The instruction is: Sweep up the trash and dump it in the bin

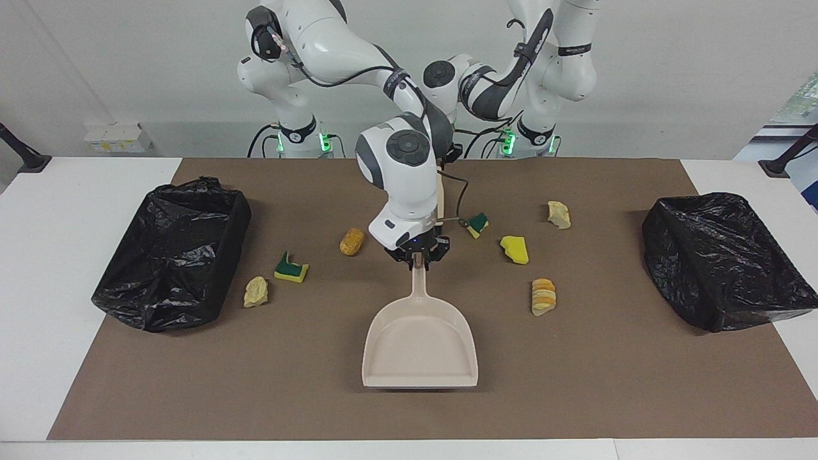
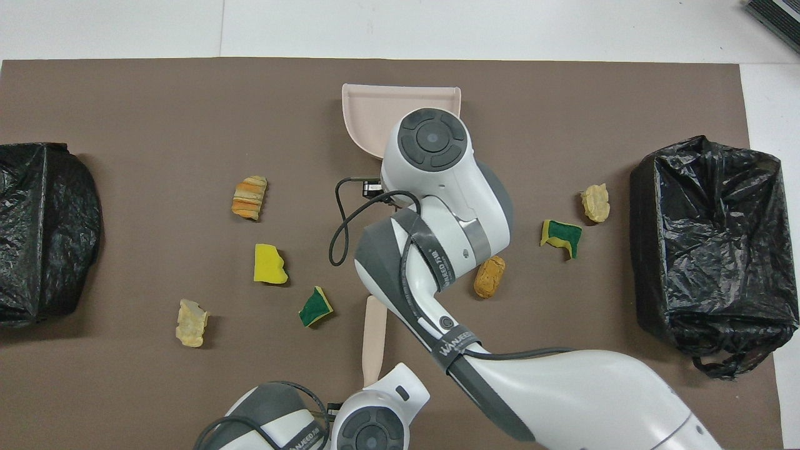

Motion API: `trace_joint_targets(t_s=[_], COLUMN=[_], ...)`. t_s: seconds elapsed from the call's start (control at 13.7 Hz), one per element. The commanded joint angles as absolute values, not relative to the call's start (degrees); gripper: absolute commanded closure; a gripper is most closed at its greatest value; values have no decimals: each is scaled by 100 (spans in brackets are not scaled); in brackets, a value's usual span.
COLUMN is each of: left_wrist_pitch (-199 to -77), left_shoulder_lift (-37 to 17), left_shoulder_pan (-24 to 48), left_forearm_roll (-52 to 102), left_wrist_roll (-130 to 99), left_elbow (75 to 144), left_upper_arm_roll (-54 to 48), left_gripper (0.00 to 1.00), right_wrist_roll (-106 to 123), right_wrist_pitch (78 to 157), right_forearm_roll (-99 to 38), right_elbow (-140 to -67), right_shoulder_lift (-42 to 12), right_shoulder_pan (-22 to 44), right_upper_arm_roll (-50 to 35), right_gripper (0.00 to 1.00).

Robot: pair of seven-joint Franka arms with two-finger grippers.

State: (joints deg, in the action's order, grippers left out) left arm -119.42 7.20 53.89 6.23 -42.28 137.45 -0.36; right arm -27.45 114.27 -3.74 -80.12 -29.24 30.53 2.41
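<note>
Several trash scraps lie on the brown mat: an orange chunk (image 1: 352,241), a green-yellow sponge bit (image 1: 291,268), a beige lump (image 1: 256,291), a second sponge bit (image 1: 477,224), a yellow wedge (image 1: 515,249), another lump (image 1: 558,214) and a striped chunk (image 1: 544,296). My right gripper (image 1: 416,255) is shut on the handle of the beige dustpan (image 1: 420,345), whose mouth faces away from the robots. A beige brush handle (image 2: 373,337) lies near the robots. My left gripper (image 1: 448,156) sits at its end, shut on the handle.
A black-bagged bin (image 1: 172,255) stands at the right arm's end of the table and another (image 1: 722,259) at the left arm's end. The mat's edge (image 1: 409,434) runs a short way beyond the dustpan.
</note>
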Motion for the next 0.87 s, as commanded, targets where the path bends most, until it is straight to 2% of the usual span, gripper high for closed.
trace_joint_targets(t_s=[0.0,0.15,0.44,0.65,0.8], left_wrist_pitch=[-11164,-11013,-10969,-10951,-11091], left_shoulder_lift=[852,1124,1055,634,441], left_shoulder_pan=[4897,4344,2790,1840,1461], left_forearm_roll=[668,589,519,484,195], left_wrist_roll=[-3588,-3219,-1771,-584,68], left_elbow=[13422,13421,12904,12350,12130], left_upper_arm_roll=[-26,-18,-9,-9,-9], left_gripper=[100,100,100,100,100], right_wrist_roll=[-1631,-620,1270,2291,2793], right_wrist_pitch=[11365,10928,9819,9853,10079], right_forearm_roll=[-404,-404,-326,77,176], right_elbow=[-8787,-8982,-9447,-9931,-10220], right_shoulder_lift=[-2155,-1873,-1460,-1055,-897], right_shoulder_pan=[2586,2383,2145,2354,2539], right_upper_arm_roll=[185,185,193,185,185], right_gripper=[100,100,100,100,100])
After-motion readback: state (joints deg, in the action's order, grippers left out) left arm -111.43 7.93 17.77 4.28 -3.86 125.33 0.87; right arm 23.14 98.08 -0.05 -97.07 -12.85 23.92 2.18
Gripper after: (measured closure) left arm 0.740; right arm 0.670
